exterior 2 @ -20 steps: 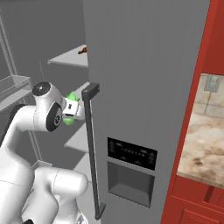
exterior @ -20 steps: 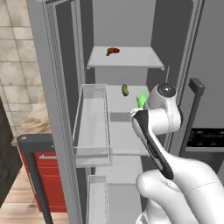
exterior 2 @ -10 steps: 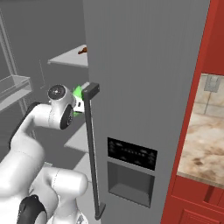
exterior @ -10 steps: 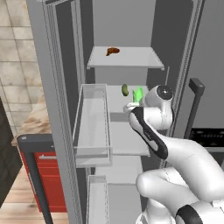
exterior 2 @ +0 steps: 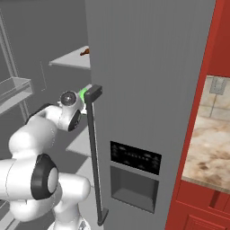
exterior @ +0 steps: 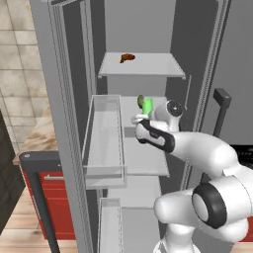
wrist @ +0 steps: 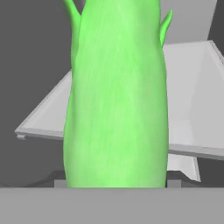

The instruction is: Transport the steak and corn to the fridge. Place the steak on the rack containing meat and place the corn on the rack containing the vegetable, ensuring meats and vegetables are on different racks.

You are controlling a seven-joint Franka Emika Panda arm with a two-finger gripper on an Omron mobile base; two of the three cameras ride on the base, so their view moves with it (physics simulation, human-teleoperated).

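Gripper (exterior: pixel 146 109) jaws clamped on the corn (wrist: pixel 117 94); pale fridge rack (wrist: pixel 192 109) just beyond jaws, grey fridge (exterior 2: pixel 148 81) interior around.

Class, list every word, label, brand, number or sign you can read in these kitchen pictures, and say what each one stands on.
No readable text anywhere.
Dispenser panel on the fridge door: a row of small pale marks, too small and blurred to read.

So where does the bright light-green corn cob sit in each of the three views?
Left base view: bright light-green corn cob at centre, beside the dark green oval vegetable.
Right base view: a green sliver left of the door handle.
Hand view: upright, central.
Shared landmark: the pale grey shelf behind it.
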